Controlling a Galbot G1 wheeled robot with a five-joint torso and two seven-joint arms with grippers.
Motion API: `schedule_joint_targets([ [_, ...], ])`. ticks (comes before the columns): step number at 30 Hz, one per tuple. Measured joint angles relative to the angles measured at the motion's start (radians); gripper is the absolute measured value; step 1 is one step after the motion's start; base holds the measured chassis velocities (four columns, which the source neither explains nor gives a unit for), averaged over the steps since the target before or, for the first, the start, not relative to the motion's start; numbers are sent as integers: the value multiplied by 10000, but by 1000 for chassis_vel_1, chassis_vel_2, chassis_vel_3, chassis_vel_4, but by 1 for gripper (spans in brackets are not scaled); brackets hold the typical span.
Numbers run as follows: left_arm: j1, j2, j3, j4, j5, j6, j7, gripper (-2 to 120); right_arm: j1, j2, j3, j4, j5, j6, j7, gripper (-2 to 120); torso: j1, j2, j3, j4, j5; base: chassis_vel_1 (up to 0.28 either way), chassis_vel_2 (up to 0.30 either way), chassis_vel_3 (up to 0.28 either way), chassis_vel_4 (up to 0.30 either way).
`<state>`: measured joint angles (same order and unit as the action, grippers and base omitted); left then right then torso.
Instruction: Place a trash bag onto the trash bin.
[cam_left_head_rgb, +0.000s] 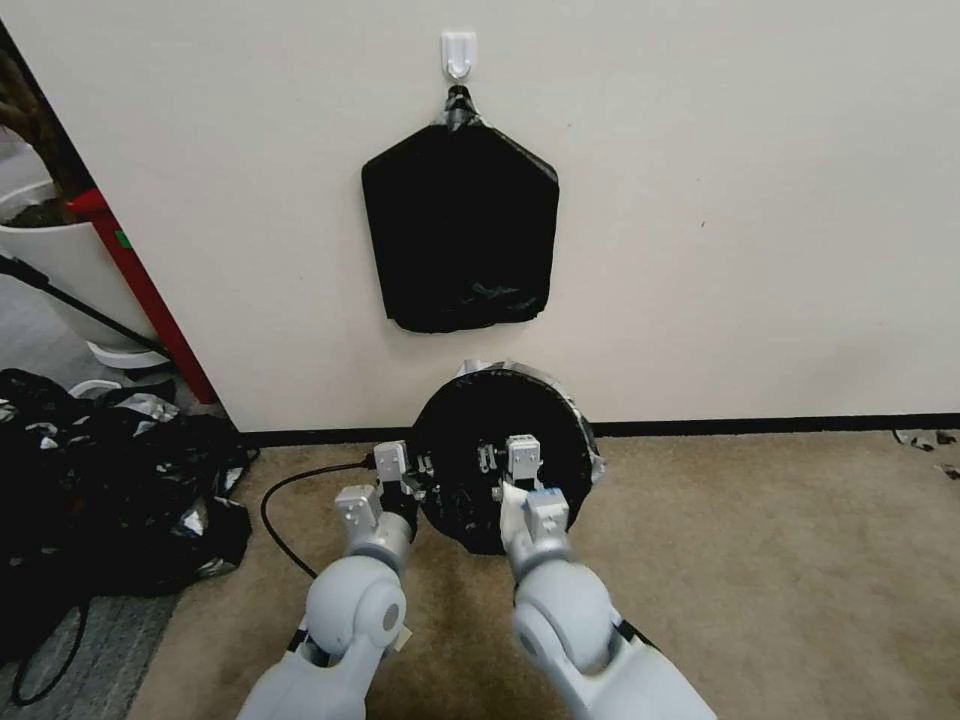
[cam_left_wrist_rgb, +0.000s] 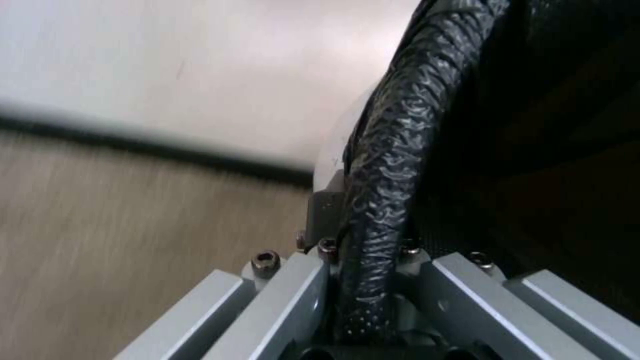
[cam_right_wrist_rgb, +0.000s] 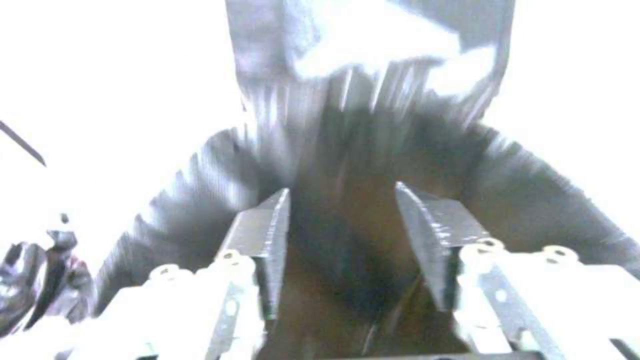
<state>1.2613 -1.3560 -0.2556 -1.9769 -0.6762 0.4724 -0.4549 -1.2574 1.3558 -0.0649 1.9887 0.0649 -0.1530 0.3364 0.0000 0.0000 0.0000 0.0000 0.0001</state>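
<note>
The left gripper (cam_left_wrist_rgb: 370, 280) is clamped on the rolled edge of the trash bag (cam_left_wrist_rgb: 393, 150), its two fingers pressing a wrinkled black ridge of film between them at the bin's left rim. In the head view this gripper (cam_left_head_rgb: 415, 478) sits at the left edge of the round opening. The right gripper (cam_right_wrist_rgb: 343, 240) has its jaws parted with a clear gap between them, pointing nearly level over the dark, bag-lined interior; it appears to hold nothing, though that view is blurred. In the head view the right gripper (cam_left_head_rgb: 505, 470) is over the opening, above the rim.

The trash bag (cam_left_head_rgb: 470, 420) covers the mouth of the trash bin (cam_left_head_rgb: 598, 468), whose pale wall peeks out at the right side. The bin stands on tan carpet (cam_left_head_rgb: 780, 560) close to the wall (cam_left_head_rgb: 750, 200). Above it, a flat black bundle (cam_left_head_rgb: 460, 230) hangs from a white hook (cam_left_head_rgb: 458, 52). A heap of black plastic (cam_left_head_rgb: 110, 480) lies on the floor to the left, well apart from the bin.
</note>
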Motion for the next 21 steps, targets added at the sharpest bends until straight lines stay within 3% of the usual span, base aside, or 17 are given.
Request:
schedule_joint_targets([
  [1, -133, 56, -76, -68, -868, 565, -690, 0, -184, -11, 197, 112, -633, 479, -335, 50, -1, 0, -1, -2, -1, 0, 0, 0, 0],
  [2, -133, 56, -76, -68, -868, 565, -690, 0, -184, -11, 197, 112, -633, 479, -335, 50, -1, 0, -1, -2, -1, 0, 0, 0, 0],
  [5, -432, 297, -310, -104, -2816, 1527, -2294, 0, -476, 136, 752, 245, -2340, 1751, -883, 64, -1, 0, 0, -2, -1, 0, 0, 0, 0],
  [6, -432, 297, -310, -104, -2816, 1527, -2294, 0, -476, 136, 752, 245, -2340, 1751, -883, 64, -1, 0, 0, -2, -1, 0, 0, 0, 0],
  [9, -493, 522, -599, -353, -4870, 2055, -3859, 0, -469, 422, 1051, 367, -2723, 2372, -916, 78, 0, 0, 0, 1, -1, 0, 0, 0, 0],
  [10, -493, 522, -599, -353, -4870, 2055, -3859, 0, -469, 422, 1051, 367, -2723, 2372, -916, 78, 0, 0, 0, 1, -1, 0, 0, 0, 0],
  [13, -380, 683, -864, -739, -6745, 2148, -5243, 0, -392, 490, 1240, 325, -2475, 2387, -764, 93, 0, 0, 0, -1, 0, 0, 0, 0, 0],
  [15, -336, 708, -904, -798, -6941, 2156, -5399, 0, -391, 478, 1244, 323, -2401, 2370, -743, 95, 0, 0, 0, -1, -1, 0, 0, 0, 0],
  [21, 364, 665, -1032, -1250, -7906, 1794, -6953, 0, -421, 383, 1233, 244, -2086, 1992, -564, 100, 0, 0, 0, 1, -1, 0, 0, 0, 0],
])
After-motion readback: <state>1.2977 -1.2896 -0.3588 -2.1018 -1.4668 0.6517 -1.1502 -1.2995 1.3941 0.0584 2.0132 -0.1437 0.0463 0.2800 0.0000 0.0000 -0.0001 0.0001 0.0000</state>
